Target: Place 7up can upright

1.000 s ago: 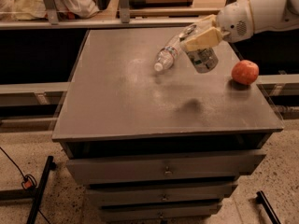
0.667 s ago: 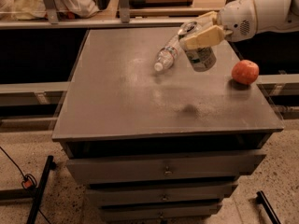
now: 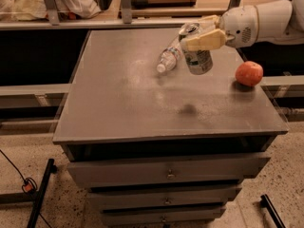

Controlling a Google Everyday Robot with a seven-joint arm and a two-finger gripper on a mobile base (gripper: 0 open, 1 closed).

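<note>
Lying on its side near the back of the bench (image 3: pixel 118 103), a clear water bottle (image 3: pixel 169 59) points its cap forward. Just right of it, the tool (image 3: pixel 198 32) clasps the 7up can (image 3: pixel 198 56) in mid-air, tilted, top leaning left. Farther right sits a red fruit (image 3: pixel 249 73). Setting the can down upright is not yet done.

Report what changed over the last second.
The end effector, shut on the 7up can, carried it slightly leftward in the camera view above the table; its shadow shifted the same way. The can stays tilted and off the surface. The water bottle and the orange fruit did not move.
</note>
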